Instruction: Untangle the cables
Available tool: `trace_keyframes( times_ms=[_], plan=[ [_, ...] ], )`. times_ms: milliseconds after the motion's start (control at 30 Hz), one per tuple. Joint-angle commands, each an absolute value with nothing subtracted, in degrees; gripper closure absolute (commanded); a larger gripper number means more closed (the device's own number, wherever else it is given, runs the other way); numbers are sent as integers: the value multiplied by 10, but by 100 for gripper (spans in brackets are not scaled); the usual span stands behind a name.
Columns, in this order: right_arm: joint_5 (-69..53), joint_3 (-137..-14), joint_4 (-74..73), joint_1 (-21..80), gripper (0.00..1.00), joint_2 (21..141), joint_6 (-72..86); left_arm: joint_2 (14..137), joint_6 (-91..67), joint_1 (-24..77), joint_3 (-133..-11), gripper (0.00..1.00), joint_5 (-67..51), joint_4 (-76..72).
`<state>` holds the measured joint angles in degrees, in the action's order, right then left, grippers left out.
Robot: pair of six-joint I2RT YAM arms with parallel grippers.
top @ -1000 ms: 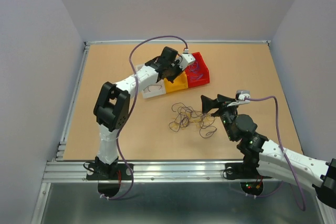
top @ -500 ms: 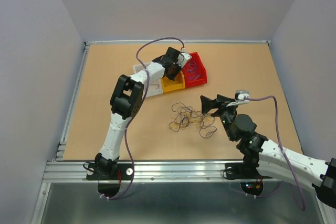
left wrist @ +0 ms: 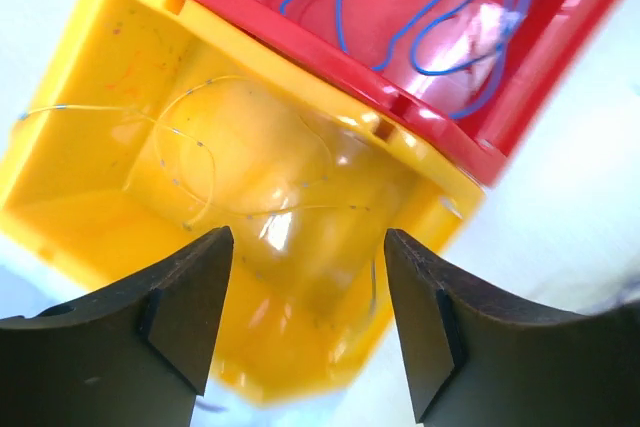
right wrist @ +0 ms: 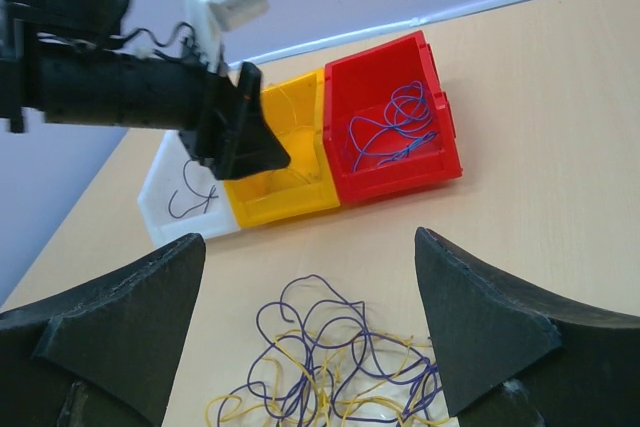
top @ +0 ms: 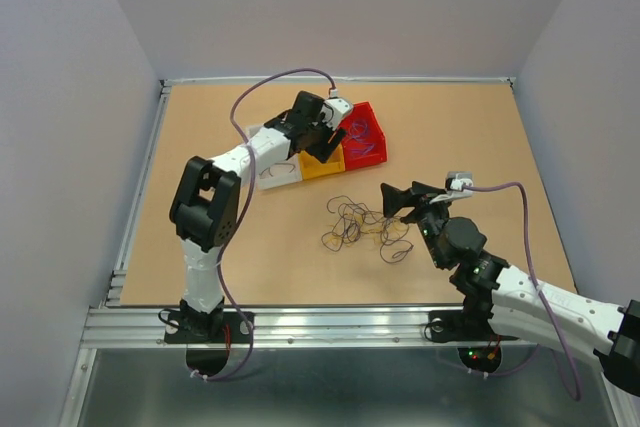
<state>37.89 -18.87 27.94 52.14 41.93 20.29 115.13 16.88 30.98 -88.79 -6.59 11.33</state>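
The cables lie as a loose tangle of thin purple, yellow and dark wires on the tan table, also seen low in the right wrist view as the tangle. My right gripper hovers just right of it, open and empty, and the tangle shows between its fingers. My left gripper hangs open over the yellow bin, holding nothing. A thin yellow wire lies inside the yellow bin. Purple-blue wires sit in the red bin.
Three bins stand in a row at the back: white with a dark wire, yellow, red. The left gripper reaches over the yellow bin. Grey walls surround the table, and a metal rail runs along the near edge.
My left gripper has opened above the yellow bin, and its arm swung back a little. The row of bins shifted slightly left. The right arm has not moved.
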Motion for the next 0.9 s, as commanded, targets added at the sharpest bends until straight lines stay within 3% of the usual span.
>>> trace_keyframes(
  times_ms=[0, 233, 533, 867],
  plan=[
    [381, -197, 288, 521, 10, 417, 203, 1042, 187, 308, -837, 25, -107, 65],
    [388, -199, 282, 522, 10, 407, 202, 957, 235, 334, -778, 26, -152, 80],
    [404, -192, 272, 522, 10, 370, 200, 913, 354, 483, -670, 26, -142, 67],
    [407, -191, 265, 522, 10, 352, 197, 931, 393, 506, -651, 41, -155, 65]
  ],
)
